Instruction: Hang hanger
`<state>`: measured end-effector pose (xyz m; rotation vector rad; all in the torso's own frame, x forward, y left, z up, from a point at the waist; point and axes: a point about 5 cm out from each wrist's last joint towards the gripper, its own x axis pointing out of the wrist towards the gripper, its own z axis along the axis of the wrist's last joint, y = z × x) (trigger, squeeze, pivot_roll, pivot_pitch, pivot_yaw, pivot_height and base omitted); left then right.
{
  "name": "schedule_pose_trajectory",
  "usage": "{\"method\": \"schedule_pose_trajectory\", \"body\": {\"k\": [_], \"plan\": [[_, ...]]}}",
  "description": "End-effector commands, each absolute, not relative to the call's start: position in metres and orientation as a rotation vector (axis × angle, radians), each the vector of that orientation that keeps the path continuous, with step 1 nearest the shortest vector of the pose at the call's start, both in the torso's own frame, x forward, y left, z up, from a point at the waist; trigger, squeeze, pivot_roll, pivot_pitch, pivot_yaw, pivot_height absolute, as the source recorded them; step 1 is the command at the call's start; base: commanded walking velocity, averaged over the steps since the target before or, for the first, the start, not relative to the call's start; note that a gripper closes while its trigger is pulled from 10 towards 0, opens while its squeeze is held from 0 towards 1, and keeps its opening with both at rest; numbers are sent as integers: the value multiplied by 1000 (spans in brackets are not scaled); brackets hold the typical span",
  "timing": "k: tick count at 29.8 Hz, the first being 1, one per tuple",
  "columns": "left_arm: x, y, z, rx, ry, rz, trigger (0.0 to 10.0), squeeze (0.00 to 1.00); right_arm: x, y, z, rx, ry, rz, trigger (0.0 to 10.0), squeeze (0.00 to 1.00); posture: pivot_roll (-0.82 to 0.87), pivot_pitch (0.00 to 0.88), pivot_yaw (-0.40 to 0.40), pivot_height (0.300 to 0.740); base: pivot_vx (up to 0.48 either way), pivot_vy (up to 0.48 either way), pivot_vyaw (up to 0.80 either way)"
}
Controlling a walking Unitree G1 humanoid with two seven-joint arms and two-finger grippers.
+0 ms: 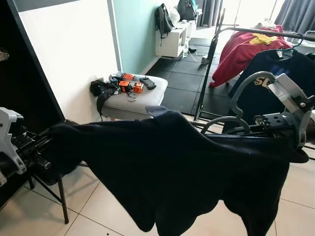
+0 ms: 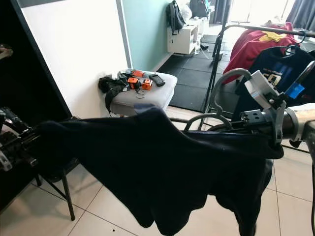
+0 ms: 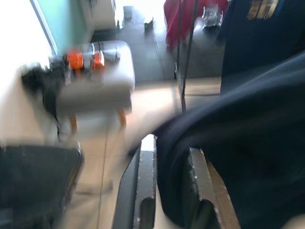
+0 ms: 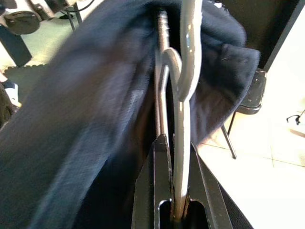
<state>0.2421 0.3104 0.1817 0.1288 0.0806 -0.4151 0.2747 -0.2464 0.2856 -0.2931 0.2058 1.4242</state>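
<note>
The robot is holding the dark shirt (image 1: 172, 167) nearly still on its hanger: the right claw (image 4: 174, 191) is squeezed shut on the gray hanger (image 1: 246, 91), the left claw (image 3: 171, 191) pinches a sleeve, and next the hook must go over the rack's bar.

Pretty standard G1 look: silver-grey angular bracket on left wrist (image 1: 9, 135), black mechanism bits behind it. Right wrist (image 2: 268, 98) same silver housing, small blue patch, perforated black plate underneath. Long flat black fingers (image 4: 157, 191), scuffed metal-edged pads (image 3: 145, 176).
</note>
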Motion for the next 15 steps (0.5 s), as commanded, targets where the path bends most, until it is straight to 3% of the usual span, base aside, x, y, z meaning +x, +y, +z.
{"method": "schedule_pose_trajectory", "body": {"k": [1,2,4,5,9,12,15], "plan": [[235,304,176,193,194,-508,10000,1000,274,-245,290,-324,189,1437,10000,0,-86,0,-3,740,0,0,0],[229,308,170,261,297,-524,10000,1000,276,-243,292,-332,181,1441,10000,0,-86,0,-3,740,0,0,0],[229,308,170,261,297,-524,10000,1000,276,-243,292,-332,181,1441,10000,0,-86,0,-3,740,0,0,0],[221,323,165,379,422,-493,10000,1000,277,-242,294,-341,173,1445,10000,0,-84,0,-3,740,0,0,0],[214,349,183,554,506,-395,10000,1000,278,-241,297,-356,162,1449,10000,0,-83,0,-5,740,0,0,0],[233,308,269,569,55,-477,10000,1000,280,-232,295,-379,166,1487,10000,0,-76,0,-15,740,0,0,0],[234,295,287,569,-46,-514,10000,1000,281,-229,294,-385,169,1499,10000,0,-76,0,-16,740,0,0,0]]}}
